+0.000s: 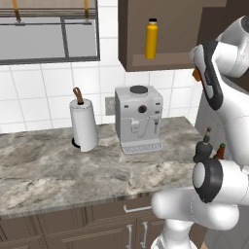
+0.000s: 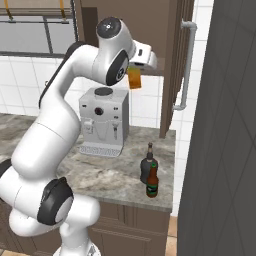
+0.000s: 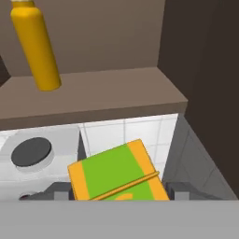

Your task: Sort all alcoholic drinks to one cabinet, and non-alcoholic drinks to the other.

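My gripper is shut on the orange juice carton, which has a green face with orange edges. It hangs in the air just below the open cabinet, higher than the coffee machine and off to its right. The carton pokes out under the hand, and a sliver of the carton shows beside the arm. The tall yellow-orange bottle with a black cap stands upright on the cabinet shelf, up and to the left in the hand view. The squat black bottle and the brown beer bottle stand close together on the counter.
A grey coffee machine sits under the cabinet, with a paper towel roll to its left. The open cabinet door with a long grey handle juts out on the right. A tall dark panel bounds the counter's right end.
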Motion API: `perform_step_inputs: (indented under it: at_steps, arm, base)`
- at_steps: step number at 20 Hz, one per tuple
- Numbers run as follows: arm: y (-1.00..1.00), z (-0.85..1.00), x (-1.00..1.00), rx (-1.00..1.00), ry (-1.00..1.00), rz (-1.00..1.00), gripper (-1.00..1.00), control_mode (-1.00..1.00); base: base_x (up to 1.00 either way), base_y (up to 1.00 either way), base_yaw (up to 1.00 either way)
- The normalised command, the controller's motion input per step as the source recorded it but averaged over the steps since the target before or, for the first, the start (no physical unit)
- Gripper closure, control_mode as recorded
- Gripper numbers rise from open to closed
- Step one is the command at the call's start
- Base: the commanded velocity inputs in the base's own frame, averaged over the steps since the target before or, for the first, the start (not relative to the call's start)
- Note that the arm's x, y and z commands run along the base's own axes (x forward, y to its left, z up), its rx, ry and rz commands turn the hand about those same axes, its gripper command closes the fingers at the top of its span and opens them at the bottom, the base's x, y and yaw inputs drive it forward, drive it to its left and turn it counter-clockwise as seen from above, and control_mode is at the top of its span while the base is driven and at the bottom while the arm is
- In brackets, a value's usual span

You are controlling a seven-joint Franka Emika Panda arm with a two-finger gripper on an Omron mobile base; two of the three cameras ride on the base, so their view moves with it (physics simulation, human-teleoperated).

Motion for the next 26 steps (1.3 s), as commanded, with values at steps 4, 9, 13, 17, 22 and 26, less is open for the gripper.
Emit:
perform_step_inputs:
  at_steps: [4,9,13,17,22,26]
  arm:
    - [0.03,0.08,-0.02,0.0,-0.13,-0.01,1.0,-1.0]
    - [0.02,0.1,0.0,0.0,-0.15,-0.01,1.0,-1.0]
    - [0.03,0.22,0.05,0.0,-0.09,-0.01,1.0,-1.0]
    - [0.05,0.25,0.12,0.0,0.0,-0.03,1.0,-1.0]
    - [0.09,0.16,0.18,0.0,0.0,-0.01,1.0,-1.0]
    - [0.02,0.11,0.21,0.0,0.0,0.0,1.0,-1.0]
  base:
    - [0.0,0.0,0.0]
    - [0.0,0.0,0.0]
    - [0.0,0.0,0.0]
    - [0.0,0.0,0.0]
    - [0.0,0.0,0.0]
    - [0.0,0.0,0.0]
